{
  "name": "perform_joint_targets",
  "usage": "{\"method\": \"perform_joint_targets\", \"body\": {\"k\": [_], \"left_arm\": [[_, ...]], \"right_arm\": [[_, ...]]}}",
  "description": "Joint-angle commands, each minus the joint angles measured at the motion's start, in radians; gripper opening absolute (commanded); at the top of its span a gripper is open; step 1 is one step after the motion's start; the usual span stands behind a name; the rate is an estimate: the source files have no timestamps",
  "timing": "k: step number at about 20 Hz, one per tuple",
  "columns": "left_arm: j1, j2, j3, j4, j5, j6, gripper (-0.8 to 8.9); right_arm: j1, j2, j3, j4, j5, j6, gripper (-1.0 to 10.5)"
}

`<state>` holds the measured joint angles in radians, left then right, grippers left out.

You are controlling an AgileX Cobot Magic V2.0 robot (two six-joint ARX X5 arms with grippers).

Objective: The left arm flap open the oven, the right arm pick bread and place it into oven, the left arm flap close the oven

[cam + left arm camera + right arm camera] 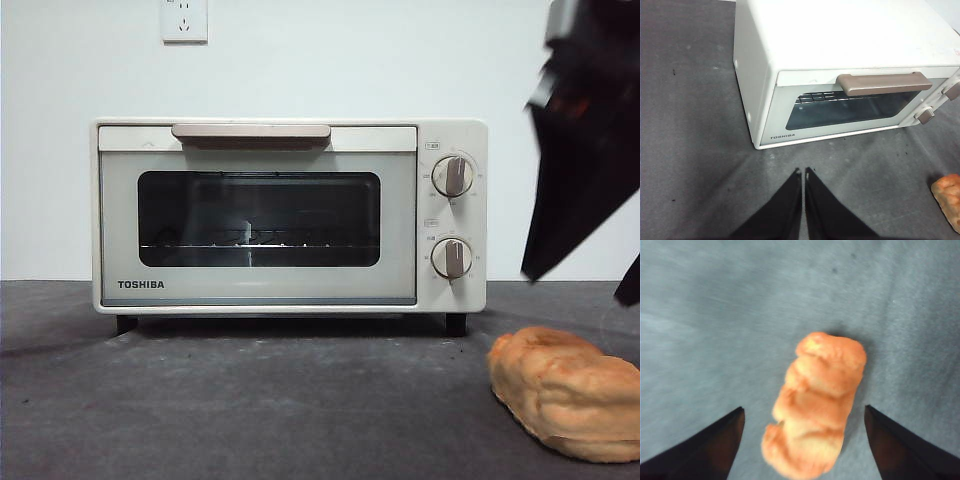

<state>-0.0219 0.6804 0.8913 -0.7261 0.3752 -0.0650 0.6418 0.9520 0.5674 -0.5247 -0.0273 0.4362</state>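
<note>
Cream-white boxy oven (pixel 450 135) casing: smooth, satin finish; dark door window (pixel 259 218): glossy glass (wire rack inside); grey table covering (pixel 250 410): matt, cloth-like; golden-orange bread loaf (pixel 568 405): lumpy crust.

My oven (pixel 290 215) is cream-white, with a dark glass window (pixel 259 219), a beige handle (pixel 251 132) and two beige-faced knobs (pixel 453 176). Black letters sit below the window, and thin silver rack wires (pixel 255 244) show behind the glass. The bread (pixel 815 405) beside the oven is golden orange with paler, creamy patches along its lumps. The table (pixel 250 410) under the oven is dark grey and faintly speckled. Both my claws, left (pixel 803 172) and right (pixel 804 412), are black. Behind the oven the wall (pixel 400 60) is white, like its socket (pixel 184 20).
</note>
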Motion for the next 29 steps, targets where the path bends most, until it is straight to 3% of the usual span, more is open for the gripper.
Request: {"method": "perform_joint_targets", "body": {"k": [1,6,14,18,25,29], "left_arm": [[-0.001,0.005,0.023,0.008,0.008,0.013,0.16],[-0.001,0.005,0.023,0.008,0.008,0.013,0.16],[-0.001,0.005,0.023,0.008,0.008,0.013,0.16],[-0.001,0.005,0.023,0.008,0.008,0.012,0.16],[-0.046,0.014,0.023,0.025,0.01,0.008,0.16],[-0.133,0.058,0.026,0.129,0.011,-0.038,0.16]], "right_arm": [[0.035,0.07,0.005,0.057,0.046,0.032,3.9],[0.05,0.212,0.005,0.135,0.113,0.04,3.9],[0.05,0.323,0.005,0.159,0.114,0.04,3.6],[0.05,0.321,0.005,0.161,0.113,0.039,2.1],[0.05,0.236,0.034,0.153,0.106,0.023,2.1],[0.05,0.108,0.077,0.098,0.106,-0.004,2.1]]}}
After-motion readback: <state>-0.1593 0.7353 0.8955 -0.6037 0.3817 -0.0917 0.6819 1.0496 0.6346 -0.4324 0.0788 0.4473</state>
